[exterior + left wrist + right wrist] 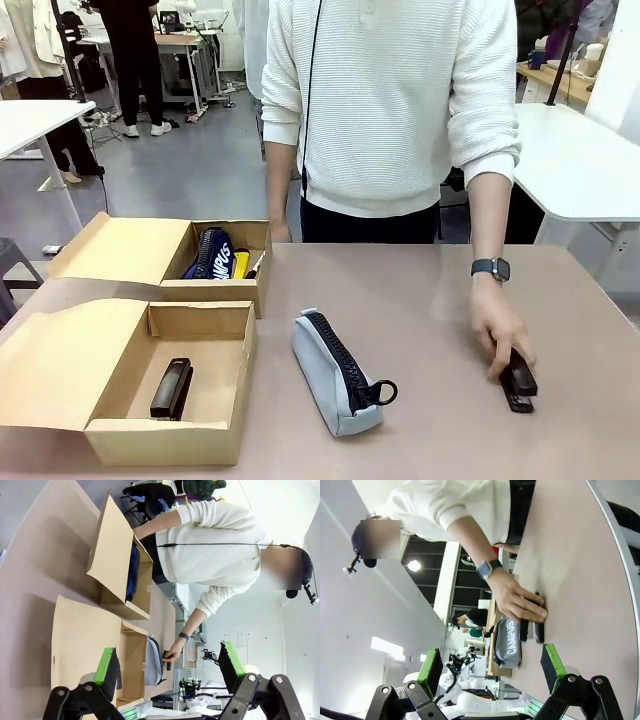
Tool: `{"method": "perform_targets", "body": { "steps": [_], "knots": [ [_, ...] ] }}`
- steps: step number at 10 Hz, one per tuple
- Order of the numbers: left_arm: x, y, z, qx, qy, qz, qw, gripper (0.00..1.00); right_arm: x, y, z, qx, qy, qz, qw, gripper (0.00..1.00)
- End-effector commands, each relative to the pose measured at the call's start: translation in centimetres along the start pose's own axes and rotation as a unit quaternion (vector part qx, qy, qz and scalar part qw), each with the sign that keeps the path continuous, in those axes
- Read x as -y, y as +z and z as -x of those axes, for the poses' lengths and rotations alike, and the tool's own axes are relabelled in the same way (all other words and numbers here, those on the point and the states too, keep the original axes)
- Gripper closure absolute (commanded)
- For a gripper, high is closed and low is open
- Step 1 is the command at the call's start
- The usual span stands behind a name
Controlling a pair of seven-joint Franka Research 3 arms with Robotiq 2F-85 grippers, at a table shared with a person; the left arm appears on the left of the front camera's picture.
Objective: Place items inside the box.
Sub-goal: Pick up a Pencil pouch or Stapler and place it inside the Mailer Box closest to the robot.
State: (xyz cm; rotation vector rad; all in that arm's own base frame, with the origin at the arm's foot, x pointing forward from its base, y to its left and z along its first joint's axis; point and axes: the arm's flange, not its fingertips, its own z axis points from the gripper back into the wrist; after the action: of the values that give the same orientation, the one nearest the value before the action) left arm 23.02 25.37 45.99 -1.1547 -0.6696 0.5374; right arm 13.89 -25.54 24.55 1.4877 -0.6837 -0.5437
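Box (165,440): one stapler (172,388) lying inside. Hand (500,335) pressing second stapler (520,390); pouch (335,375) lying outside. Left gripper (167,662), right gripper (491,665) gaping, empty. Next: probably grasping pouch across body.

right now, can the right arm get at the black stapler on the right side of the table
Probably not cleanly: the person's hand lies over the black stapler, covering much of it. The right gripper is open, and nothing else stands close to the stapler.

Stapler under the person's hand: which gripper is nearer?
Right. The right gripper faces the stapler close by; the left gripper is far off, beyond the cardboard box and pouch.
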Motion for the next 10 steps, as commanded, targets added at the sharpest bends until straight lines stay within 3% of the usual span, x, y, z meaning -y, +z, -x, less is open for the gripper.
{"method": "perform_targets", "body": {
  "steps": [1, 2, 4, 6, 8, 10],
  "knots": [
    [0.0, -0.1, 0.2, 0.003, -0.009, 0.012, 1.000, 0.00, -1.5, 0.7, 0.1, -0.004, 0.010, 0.008, 1.000, 0.00],
    [0.0, -0.1, 0.2, 0.003, -0.009, 0.012, 1.000, 0.00, 0.0, 0.0, 0.0, 0.000, 0.000, 0.000, 1.000, 0.00],
    [0.0, -0.1, 0.2, 0.003, -0.009, 0.012, 1.000, 0.00, -3.2, -4.1, -0.3, -0.075, 0.023, 0.025, 0.997, 0.00],
    [0.0, -0.1, 0.2, 0.003, -0.009, 0.012, 1.000, 0.00, -7.3, -10.0, 0.6, -0.177, 0.063, 0.041, 0.981, 0.00],
    [0.0, -0.1, 0.2, 0.003, -0.009, 0.012, 1.000, 0.00, -12.1, -18.4, 3.0, -0.282, 0.128, 0.072, 0.948, 0.00],
    [0.0, -0.1, 0.2, 0.003, -0.009, 0.012, 1.000, 0.00, -15.3, -26.7, 5.8, -0.387, 0.178, 0.107, 0.898, 0.00]
  ]
}}
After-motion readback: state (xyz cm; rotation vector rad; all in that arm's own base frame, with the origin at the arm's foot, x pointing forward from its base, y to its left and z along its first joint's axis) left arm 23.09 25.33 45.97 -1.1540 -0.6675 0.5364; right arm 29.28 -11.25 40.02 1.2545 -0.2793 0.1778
